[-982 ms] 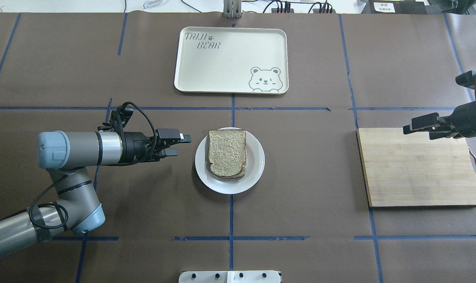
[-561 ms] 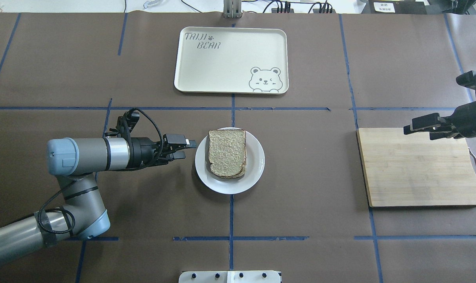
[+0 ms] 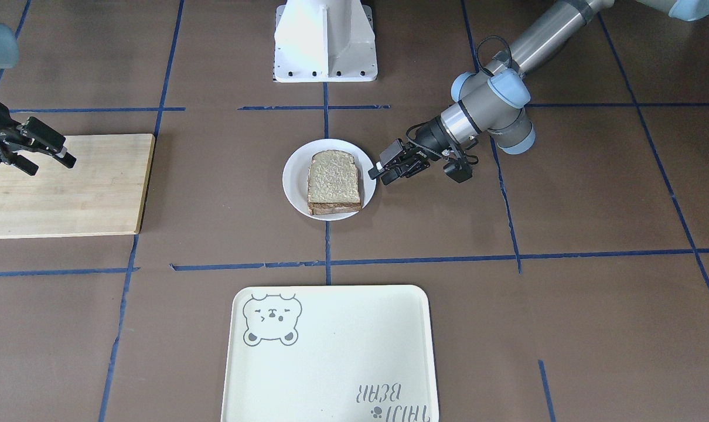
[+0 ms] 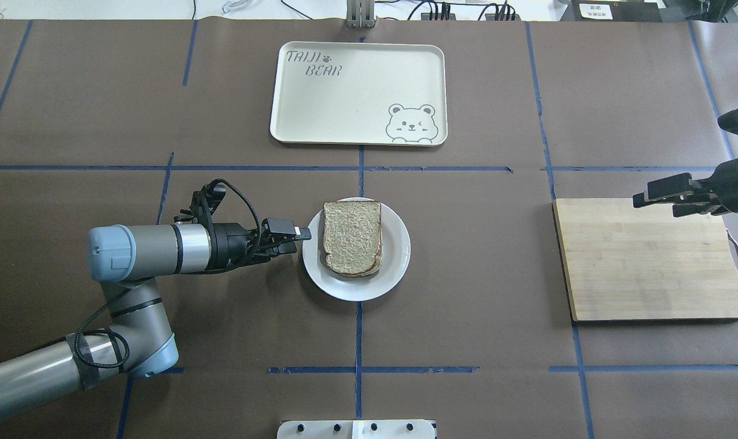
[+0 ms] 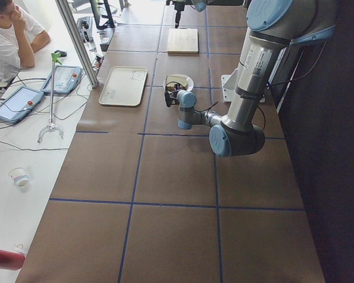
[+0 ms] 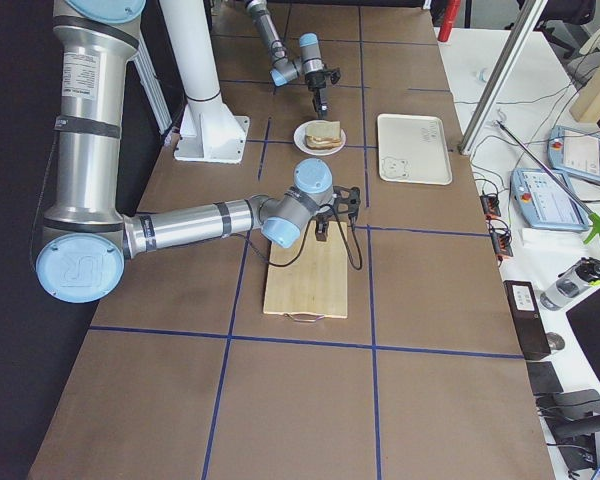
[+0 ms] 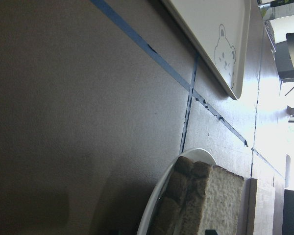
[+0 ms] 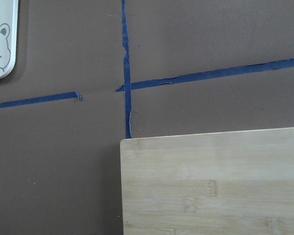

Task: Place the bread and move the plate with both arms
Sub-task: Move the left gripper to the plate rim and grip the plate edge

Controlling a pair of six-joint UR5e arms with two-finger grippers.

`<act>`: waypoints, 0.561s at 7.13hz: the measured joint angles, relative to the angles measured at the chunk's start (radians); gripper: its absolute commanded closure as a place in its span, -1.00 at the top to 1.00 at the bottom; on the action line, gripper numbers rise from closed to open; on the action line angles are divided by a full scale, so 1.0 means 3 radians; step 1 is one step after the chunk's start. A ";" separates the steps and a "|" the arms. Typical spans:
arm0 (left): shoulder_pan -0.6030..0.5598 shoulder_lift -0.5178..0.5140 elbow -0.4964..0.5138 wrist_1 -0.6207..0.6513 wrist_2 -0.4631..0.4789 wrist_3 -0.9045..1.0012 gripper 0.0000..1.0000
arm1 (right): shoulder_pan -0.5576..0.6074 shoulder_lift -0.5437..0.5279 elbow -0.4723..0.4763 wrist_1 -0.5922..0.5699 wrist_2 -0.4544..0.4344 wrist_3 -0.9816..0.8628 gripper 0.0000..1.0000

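The white plate (image 4: 399, 250) sits at the table's middle with the bread (image 4: 352, 239) lying flat on it, brown crust at the near edge; a second slice seems to lie under it. My left gripper (image 4: 297, 239) is open and low at the plate's left rim, also seen in the front view (image 3: 381, 172) beside the plate (image 3: 296, 176). The left wrist view shows the plate rim (image 7: 157, 210) and bread (image 7: 210, 200) close ahead. My right gripper (image 4: 655, 206) is open and empty, above the far right part of the wooden board.
A bamboo cutting board (image 4: 649, 262) lies at the right. A cream tray with a bear drawing (image 4: 357, 91) lies at the far middle. The white base block (image 3: 325, 41) stands on the robot's side. Blue tape lines cross the brown table cover.
My left gripper has moved right and nearer, from short of the plate to its left rim. My right gripper has drawn back slightly to the right.
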State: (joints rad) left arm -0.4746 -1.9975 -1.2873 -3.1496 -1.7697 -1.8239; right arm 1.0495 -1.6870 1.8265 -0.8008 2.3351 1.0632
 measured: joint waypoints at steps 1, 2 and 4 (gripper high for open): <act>0.0014 -0.0012 0.0028 -0.0043 0.0009 0.0000 0.09 | 0.0025 -0.0005 0.0006 0.0000 0.0028 0.0001 0.99; 0.0027 -0.0019 0.0041 -0.0058 0.0012 0.0000 0.08 | 0.0037 -0.0008 0.0013 -0.0001 0.0044 0.0003 0.99; 0.0071 -0.0042 0.0075 -0.0064 0.0037 0.0000 0.02 | 0.0048 -0.0011 0.0017 -0.0004 0.0062 0.0003 0.99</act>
State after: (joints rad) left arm -0.4533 -2.0100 -1.2647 -3.1689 -1.7586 -1.8239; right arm 1.0638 -1.6904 1.8316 -0.8020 2.3538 1.0642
